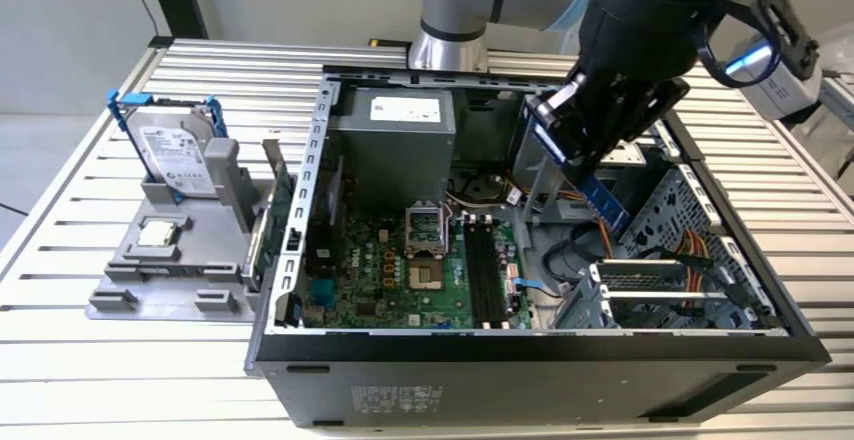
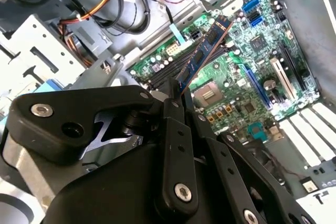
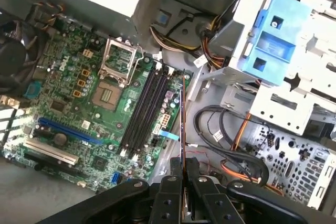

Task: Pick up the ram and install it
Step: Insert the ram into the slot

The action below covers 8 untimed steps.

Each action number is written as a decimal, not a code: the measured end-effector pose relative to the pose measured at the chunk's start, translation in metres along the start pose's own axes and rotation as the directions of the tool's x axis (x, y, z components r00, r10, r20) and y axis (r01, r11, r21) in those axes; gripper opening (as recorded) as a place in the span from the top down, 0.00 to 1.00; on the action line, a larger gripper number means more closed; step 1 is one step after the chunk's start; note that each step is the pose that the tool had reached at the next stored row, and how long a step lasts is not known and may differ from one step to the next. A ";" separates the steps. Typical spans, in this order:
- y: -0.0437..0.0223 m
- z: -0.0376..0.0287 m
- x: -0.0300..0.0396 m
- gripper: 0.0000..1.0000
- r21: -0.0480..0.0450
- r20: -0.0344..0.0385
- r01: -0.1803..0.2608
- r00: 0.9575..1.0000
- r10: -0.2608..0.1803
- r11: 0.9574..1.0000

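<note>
Clamping tight with the gripper (image 2: 177, 91) near the middle of the ram (image 2: 203, 54), long axis running out on both sides of the grip; farther off, hanging above the open case (image 1: 534, 365), at an angle to the black memory slots (image 3: 145, 109), offset, unseated.

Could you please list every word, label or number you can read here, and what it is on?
No text can be read.
White label on the silver hard drive: too small.
White sticker on the grey power supply box: blurred.
Pale sticker on the black computer case: blurred.
Print on the green motherboard: too small.
Thin bluish-green ram stick held in the black hand: no legible print.
</note>
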<state>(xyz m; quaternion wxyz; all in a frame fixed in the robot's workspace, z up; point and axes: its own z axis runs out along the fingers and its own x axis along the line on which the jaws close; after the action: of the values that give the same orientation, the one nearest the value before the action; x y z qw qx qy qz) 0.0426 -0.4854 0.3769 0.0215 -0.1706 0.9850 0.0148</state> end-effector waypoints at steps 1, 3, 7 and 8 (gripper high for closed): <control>0.0000 0.0000 0.0000 1.00 0.000 0.000 -0.011 1.000 0.011 1.000; 0.0000 0.0000 0.0000 1.00 0.001 0.001 -0.033 0.999 0.033 0.999; 0.0000 0.0000 0.0000 1.00 0.004 0.002 -0.076 0.997 0.076 0.997; 0.0000 0.0000 0.0000 1.00 0.004 0.002 -0.086 0.996 0.086 0.996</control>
<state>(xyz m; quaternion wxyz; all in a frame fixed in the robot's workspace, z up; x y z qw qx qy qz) 0.0426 -0.4854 0.3769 0.0221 -0.1277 0.9915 0.0139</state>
